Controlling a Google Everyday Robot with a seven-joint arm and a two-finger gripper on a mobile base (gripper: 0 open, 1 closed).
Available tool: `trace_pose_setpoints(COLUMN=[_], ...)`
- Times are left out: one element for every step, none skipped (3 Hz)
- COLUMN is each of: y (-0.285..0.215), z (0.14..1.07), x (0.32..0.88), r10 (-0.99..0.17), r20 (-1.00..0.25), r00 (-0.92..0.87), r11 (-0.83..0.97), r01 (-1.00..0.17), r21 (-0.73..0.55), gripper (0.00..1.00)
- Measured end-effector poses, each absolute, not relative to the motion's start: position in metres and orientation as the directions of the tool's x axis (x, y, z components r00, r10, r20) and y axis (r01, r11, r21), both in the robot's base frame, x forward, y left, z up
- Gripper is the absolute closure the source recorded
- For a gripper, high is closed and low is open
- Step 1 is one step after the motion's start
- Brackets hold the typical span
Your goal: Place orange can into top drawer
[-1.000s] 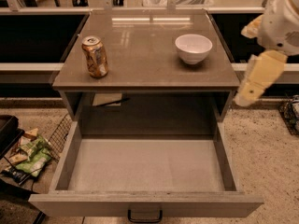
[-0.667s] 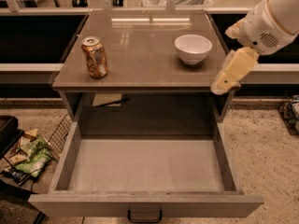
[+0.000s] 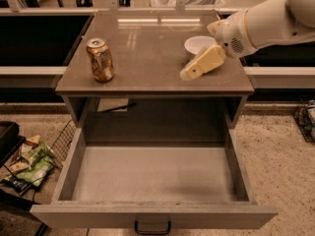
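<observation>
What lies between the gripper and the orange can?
Nothing: in the camera view only bare cabinet top separates the gripper, right of centre, from the orange can at the left. The white bowl sits behind the gripper.

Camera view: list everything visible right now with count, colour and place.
cabinet top: one, grey-brown, centre
orange can: one, orange-gold, upright on the cabinet top, left side
white bowl: one, white, on the cabinet top, right side
top drawer: one, grey, pulled open, nothing inside
snack packets: several, green and pale, floor at left
gripper: one, pale yellow, over the cabinet top just in front of the bowl, apart from the can
</observation>
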State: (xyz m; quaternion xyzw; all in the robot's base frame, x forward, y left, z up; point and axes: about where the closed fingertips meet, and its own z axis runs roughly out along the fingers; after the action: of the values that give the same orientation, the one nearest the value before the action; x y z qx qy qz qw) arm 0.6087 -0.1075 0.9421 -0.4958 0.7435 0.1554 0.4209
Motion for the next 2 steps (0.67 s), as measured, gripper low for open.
trace_pose_setpoints(y=[-0.0817, -0.0848], z=[0.9335, 0.9426], x=[0.6372, 0.6464], r10=[-0.464, -0.458], r20=[-0.879, -0.883], r00=[-0.112, -0.099], r11=[0.534, 0.561], r01=[-0.827, -0.803], r21=[-0.177, -0.2], gripper=[0.0, 0.0])
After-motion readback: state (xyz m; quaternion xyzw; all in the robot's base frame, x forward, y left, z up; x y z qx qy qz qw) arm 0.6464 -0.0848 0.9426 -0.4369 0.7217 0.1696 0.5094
